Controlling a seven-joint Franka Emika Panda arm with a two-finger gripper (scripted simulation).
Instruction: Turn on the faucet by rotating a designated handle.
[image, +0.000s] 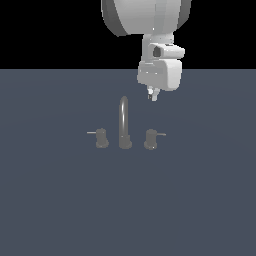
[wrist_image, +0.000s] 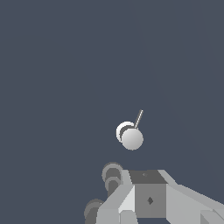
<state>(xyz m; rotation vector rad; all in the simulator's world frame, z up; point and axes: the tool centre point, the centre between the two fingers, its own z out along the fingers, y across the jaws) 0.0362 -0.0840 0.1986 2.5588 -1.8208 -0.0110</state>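
- Faucet (image: 124, 125) sits on a flat dark blue-grey surface (image: 50, 200), approx mid-scene in the exterior view: tall thin arched spout on a round base, w/ a stubby knob on each side.
- Handle (image: 150, 139) = knob on the exterior view's right of the spout, thin lever sticking out toward the exterior view's right. Stands upright, just beside the spout base but not touching it.
- Twin knob (image: 101, 138) on the exterior view's left, lever pointing toward that side; approx same gap from the spout as the handle.
- Arm (image: 150, 20) comes down from the top of the exterior view, white-grey; wrist block hangs above the faucet, slightly to the exterior view's right of the spout.
- Gripper (image: 152, 95) points down, in the air above the handle, clearly apart from it; touches nothing, holds nothing.
- Fingers: tips look close together in the exterior view, only a small pale nub below the wrist block; too small to tell if pressed together or slightly spread. Wrist view shows gripper body (wrist_image: 148, 197) at the picture edge but not the fingertips, so can't tell there either.
- Wrist view looks down on the handle (wrist_image: 130, 136): pale round top, thin lever running off from it. Spout (wrist_image: 112, 175) and twin knob (wrist_image: 93, 210) seen as darker round shapes near the gripper body, partly cut off.
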